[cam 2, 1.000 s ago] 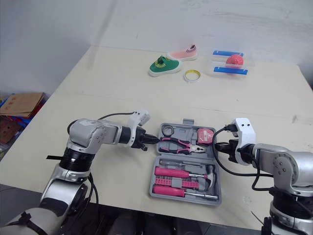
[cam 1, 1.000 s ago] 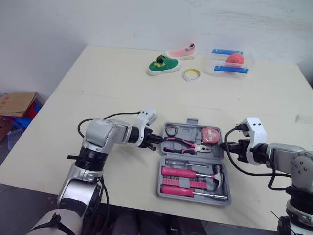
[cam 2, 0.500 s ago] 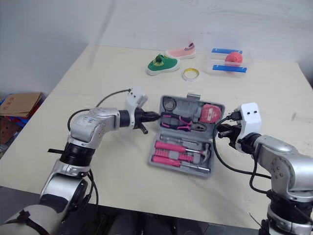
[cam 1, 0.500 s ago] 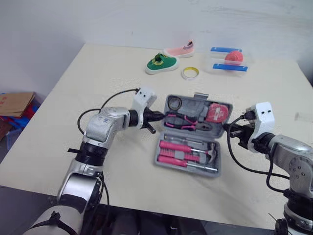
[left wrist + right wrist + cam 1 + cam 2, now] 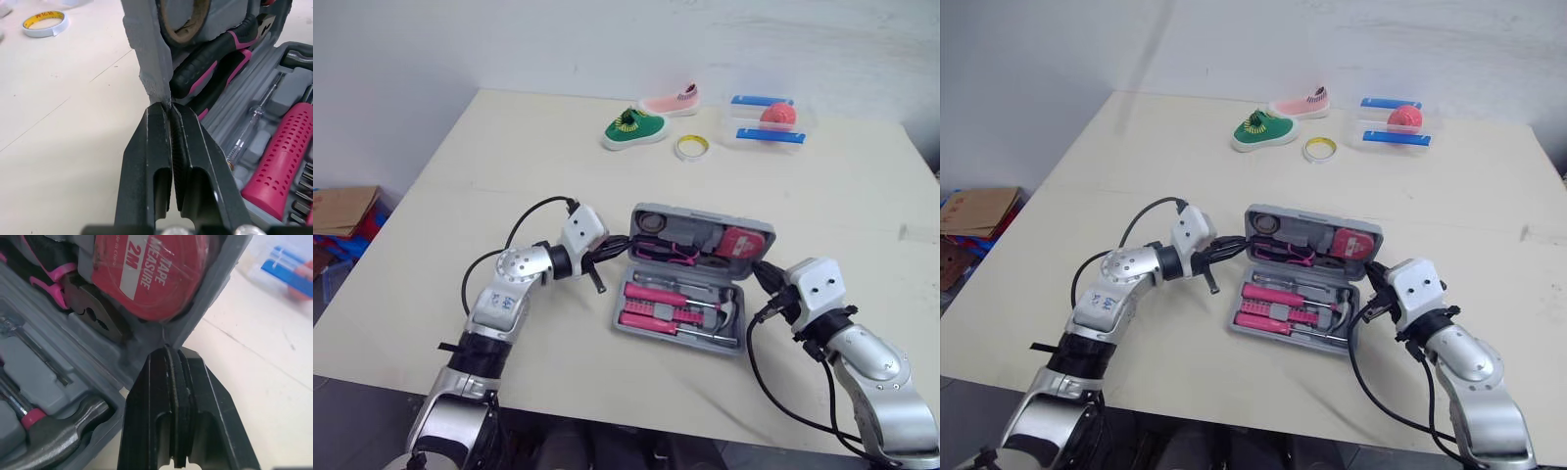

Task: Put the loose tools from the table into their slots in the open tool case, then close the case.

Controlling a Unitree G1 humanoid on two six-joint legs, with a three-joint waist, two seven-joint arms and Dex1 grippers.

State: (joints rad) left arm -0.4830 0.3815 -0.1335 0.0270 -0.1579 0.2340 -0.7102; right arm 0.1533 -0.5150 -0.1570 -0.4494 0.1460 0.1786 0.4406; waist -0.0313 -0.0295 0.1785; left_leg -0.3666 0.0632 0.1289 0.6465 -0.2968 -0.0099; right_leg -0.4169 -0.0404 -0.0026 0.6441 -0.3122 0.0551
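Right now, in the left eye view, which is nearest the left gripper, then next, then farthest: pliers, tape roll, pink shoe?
1. pliers, in the case lid beside the left gripper
2. tape roll, past the case
3. pink shoe, near the far edge

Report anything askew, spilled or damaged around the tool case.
Nothing spilled or damaged. The case lid stands tilted partway up, with the left gripper and right gripper shut, tips against its opposite side edges. The pliers and tape measure sit in it.

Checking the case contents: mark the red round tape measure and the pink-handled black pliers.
red round tape measure (image 5: 155,271), right wrist view, label face.
pink-handled black pliers (image 5: 209,72), left wrist view, upper handle.
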